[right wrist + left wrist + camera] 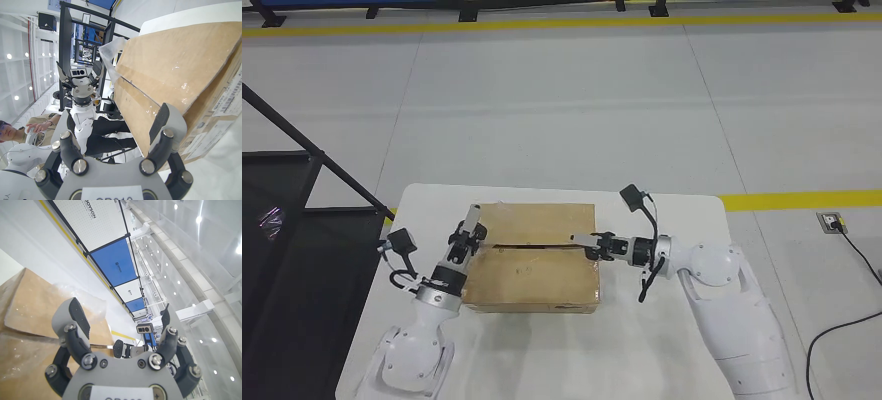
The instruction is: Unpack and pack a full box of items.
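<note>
A closed brown cardboard box [532,262] lies in the middle of the white table [662,330], with glossy clear tape over its top flaps and a dark seam between them. My left gripper [470,232] stands open at the box's left end, one pad [79,317] just over the box top [28,306]. At the right end of the seam my right gripper [585,245] is also open, one pad [159,123] over the box top. A loose strip of tape [109,55] sticks up at the far end. Each wrist view shows the other gripper [121,349] [79,75] across the box.
A printed label [226,102] is stuck on the box's end face. A black frame and dark screen [282,200] stand just left of the table. Bare tabletop lies in front of the box and to its right.
</note>
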You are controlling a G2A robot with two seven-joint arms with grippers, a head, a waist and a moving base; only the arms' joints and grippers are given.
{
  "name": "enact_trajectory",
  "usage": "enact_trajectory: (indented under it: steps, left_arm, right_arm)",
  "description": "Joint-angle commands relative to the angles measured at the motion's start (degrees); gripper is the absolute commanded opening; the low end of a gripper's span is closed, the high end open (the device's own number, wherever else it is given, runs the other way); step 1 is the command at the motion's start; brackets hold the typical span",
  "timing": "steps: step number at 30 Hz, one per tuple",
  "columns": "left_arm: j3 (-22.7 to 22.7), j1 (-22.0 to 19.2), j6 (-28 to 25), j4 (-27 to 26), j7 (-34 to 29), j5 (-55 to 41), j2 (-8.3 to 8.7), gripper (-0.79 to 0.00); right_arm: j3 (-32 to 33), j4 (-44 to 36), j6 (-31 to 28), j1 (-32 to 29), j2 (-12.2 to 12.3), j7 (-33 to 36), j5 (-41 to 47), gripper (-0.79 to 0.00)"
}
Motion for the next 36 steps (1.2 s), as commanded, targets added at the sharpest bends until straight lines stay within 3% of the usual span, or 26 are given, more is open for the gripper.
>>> enact_trajectory:
  steps: [1, 12, 18, 27, 36]
  left_arm:
    - [0.35, -0.31, 0.25, 0.19, -0.28, 0.30, -0.08, 0.000]
    - [0.99, -1.43, 1.10, 1.03, -0.19, 0.71, -0.52, 0.000]
    - [-3.29, -0.97, 1.14, 0.38, 0.49, -1.42, -0.37, 0.000]
    - [-7.86, -5.44, 3.53, 6.19, -18.44, -1.73, 1.13, 0.000]
    - [-5.38, -7.29, 1.47, 8.03, -22.39, 0.26, 1.30, 0.000]
  right_arm:
    - [-0.08, -0.04, -0.03, -0.08, 0.17, -0.17, 0.26, 0.000]
    - [-0.96, 0.23, 0.08, 0.18, 1.03, -0.69, 1.40, 0.000]
    - [-1.42, 0.63, -0.02, 0.35, 1.46, -0.99, 2.04, 0.000]
    - [-2.06, 1.36, -0.65, 0.63, 2.08, -1.10, 3.32, 0.000]
    - [-2.29, 1.24, -0.63, -0.06, 2.80, -1.66, 4.03, 0.000]
